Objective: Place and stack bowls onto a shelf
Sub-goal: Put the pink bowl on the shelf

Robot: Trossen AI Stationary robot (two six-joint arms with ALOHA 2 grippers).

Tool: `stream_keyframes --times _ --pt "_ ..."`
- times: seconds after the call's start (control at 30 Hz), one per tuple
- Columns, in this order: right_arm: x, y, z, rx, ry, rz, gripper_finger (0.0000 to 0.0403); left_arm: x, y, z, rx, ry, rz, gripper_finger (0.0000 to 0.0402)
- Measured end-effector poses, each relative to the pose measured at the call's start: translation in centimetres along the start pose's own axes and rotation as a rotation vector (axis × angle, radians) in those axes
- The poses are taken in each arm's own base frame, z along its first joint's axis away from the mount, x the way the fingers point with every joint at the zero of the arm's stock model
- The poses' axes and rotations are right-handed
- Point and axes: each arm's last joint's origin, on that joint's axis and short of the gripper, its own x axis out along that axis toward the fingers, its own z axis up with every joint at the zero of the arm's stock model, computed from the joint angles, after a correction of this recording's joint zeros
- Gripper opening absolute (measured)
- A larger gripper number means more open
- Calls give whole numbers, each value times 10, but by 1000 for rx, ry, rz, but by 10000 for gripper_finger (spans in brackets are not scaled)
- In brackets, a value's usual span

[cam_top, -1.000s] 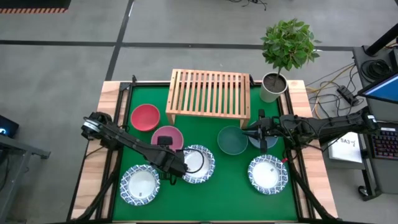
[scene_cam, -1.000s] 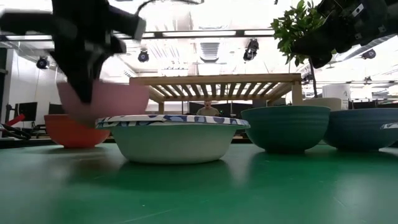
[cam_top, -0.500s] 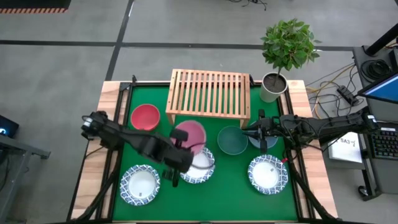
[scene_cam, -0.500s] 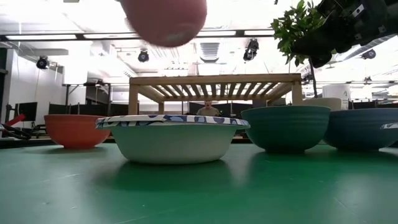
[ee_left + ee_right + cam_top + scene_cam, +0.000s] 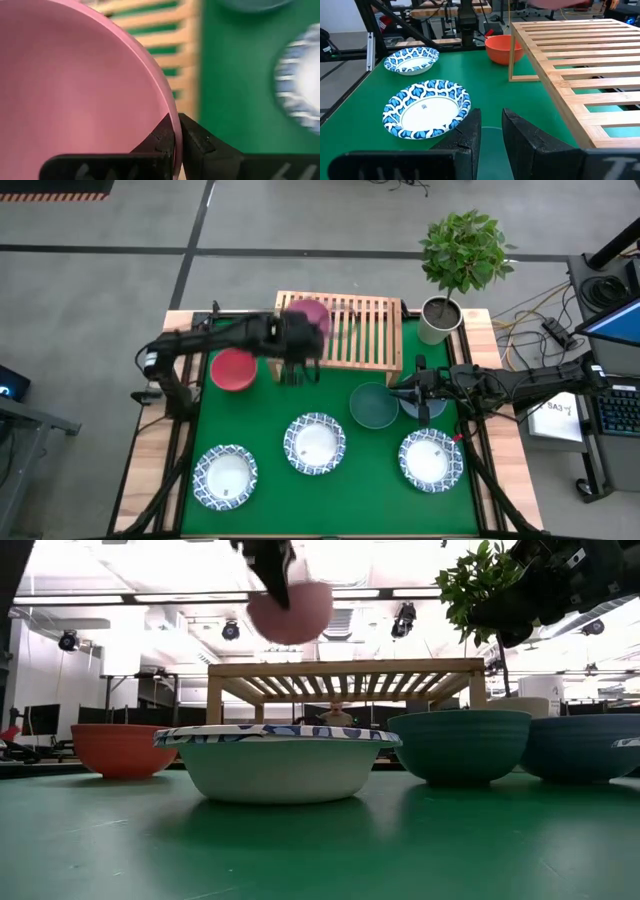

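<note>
My left gripper (image 5: 176, 125) is shut on the pink bowl (image 5: 310, 315) and holds it in the air over the left part of the light-wood shelf (image 5: 345, 330). In the low view the pink bowl (image 5: 290, 610) hangs above the shelf top (image 5: 345, 667). The red bowl (image 5: 233, 368), the teal bowl (image 5: 374, 405) and three white patterned bowls (image 5: 314, 443) stand on their bases on the green mat. My right gripper (image 5: 491, 120) is open with a narrow gap. It hovers by the teal bowl, above the blue bowl (image 5: 590, 745), touching nothing. My left gripper pinches the pink bowl's rim (image 5: 172, 107), one finger inside the bowl and one outside. In the low view the fingers (image 5: 278, 575) come down from above at one side of the bowl. The bowl is lifted clear, open side up, over the shelf.
A grey pot with a small tree (image 5: 437, 320) stands at the shelf's right far corner. White bowls lie at the near left (image 5: 225, 477) and near right (image 5: 431, 459). Green mat shows bare between the shelf and the near bowls.
My left gripper has carried the pink bowl from low over the mat beside the red bowl, up and toward the far edge. It now hangs above the shelf's left part. The right arm has kept still.
</note>
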Motion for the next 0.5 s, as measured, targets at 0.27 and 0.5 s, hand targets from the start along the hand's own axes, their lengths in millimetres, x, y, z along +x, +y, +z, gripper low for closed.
stream_keyframes --times 0.27,0.5 --pt "0 0 0 0 0 0 68 38 48 -17 -109 -25 -118 0" --pt "0 0 0 0 0 0 68 50 52 -24 -124 13 -121 0"
